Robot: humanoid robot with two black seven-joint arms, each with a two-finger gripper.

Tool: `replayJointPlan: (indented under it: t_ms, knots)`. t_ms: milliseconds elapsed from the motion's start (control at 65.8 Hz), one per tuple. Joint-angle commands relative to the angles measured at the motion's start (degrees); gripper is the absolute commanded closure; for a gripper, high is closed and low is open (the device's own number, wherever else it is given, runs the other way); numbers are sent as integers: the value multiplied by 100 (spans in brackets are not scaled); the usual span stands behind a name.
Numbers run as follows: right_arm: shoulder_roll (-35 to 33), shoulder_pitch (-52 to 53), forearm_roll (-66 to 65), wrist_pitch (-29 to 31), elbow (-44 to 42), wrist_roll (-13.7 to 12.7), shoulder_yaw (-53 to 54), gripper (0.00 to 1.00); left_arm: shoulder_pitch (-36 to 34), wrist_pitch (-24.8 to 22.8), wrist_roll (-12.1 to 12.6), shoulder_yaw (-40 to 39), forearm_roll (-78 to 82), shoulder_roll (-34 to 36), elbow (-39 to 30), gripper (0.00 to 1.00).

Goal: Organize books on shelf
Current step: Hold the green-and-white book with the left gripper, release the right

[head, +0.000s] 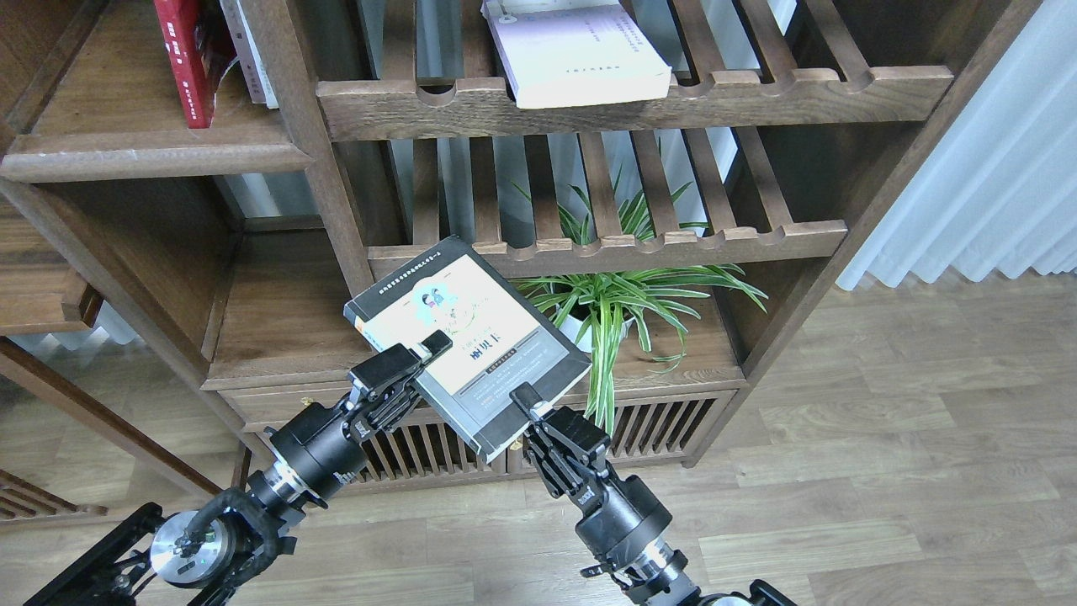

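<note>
Both grippers hold the black book (pixel 471 345), which has a pale panel on its cover, flat and tilted in the air in front of the bookcase. My left gripper (pixel 418 355) is shut on its left edge. My right gripper (pixel 528 406) is shut on its near bottom edge. The red book (pixel 187 59) stands upright on the solid shelf (pixel 143 153) at the upper left, with a white book (pixel 249 52) beside it. The white-lilac book (pixel 580 55) lies flat on the top slatted rack (pixel 757 93), overhanging its front rail.
A second slatted rack (pixel 606 248) is just behind the held book. A spider plant (pixel 618 303) stands on the lower board to the right. A bare solid board (pixel 278 328) lies behind the left gripper. Slatted cabinet doors (pixel 665 425) are below; curtain and wood floor are to the right.
</note>
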Motion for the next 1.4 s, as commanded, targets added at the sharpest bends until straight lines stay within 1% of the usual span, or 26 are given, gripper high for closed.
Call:
replayJointPlan:
  t_ms: [0,30,91,106,167,182,197,258,410,486,592,638,729,820,866,942,987,1094,1215,1382]
  knots:
    - [0,2,-11,0,1,-1,-3,91,-17,0,-5,1,-5,2,-11,92]
    - [0,2,-11,0,1,-1,-3,91,-26,0,-5,1,-5,2,-11,93]
    - [0,2,-11,0,1,-1,-2,83,-26,0,-5,1,4,2,-11,93]
    - [0,2,-11,0,1,-1,-2,83,-26,0,-5,1,4,2,-11,93]
    - [0,2,-11,0,1,8,15,73,-26,0,-5,1,4,2,-11,93]
    - [0,2,-11,0,1,8,15,72,-26,0,-5,1,4,2,-11,93]
    - [0,2,-11,0,1,8,15,68,-26,0,3,1,4,10,-11,93]
    - [0,2,-11,0,1,8,15,61,-35,0,3,10,4,11,-11,93]
    - [0,2,-11,0,1,8,15,49,-43,0,3,10,4,11,-11,93]
    - [0,2,-11,0,1,8,15,45,-35,0,3,10,4,11,-11,93]
    - [0,2,-20,0,1,8,15,33,-35,0,3,18,4,11,-11,93]
    - [0,2,-29,0,1,8,15,30,-35,0,3,27,4,11,-11,93]
    - [0,11,-46,0,1,17,59,15,-35,0,12,36,13,11,-11,93]
    - [0,19,-46,0,1,69,103,6,-26,0,100,36,13,11,-11,93]
    - [0,28,-46,0,-16,87,138,3,-35,0,135,27,13,11,-19,93]
    - [0,46,-20,0,-42,105,331,2,-43,0,153,27,30,11,-11,93]
    - [0,55,-11,0,-113,105,630,2,-43,0,249,36,91,37,-19,93]
    - [0,63,-2,-57,-183,105,771,2,-43,0,425,27,144,142,-19,93]
    - [0,177,7,-92,-455,105,973,2,-43,0,460,-8,206,265,-46,94]
    - [0,353,7,-444,-684,114,1403,2,-35,0,461,-43,478,590,-204,94]
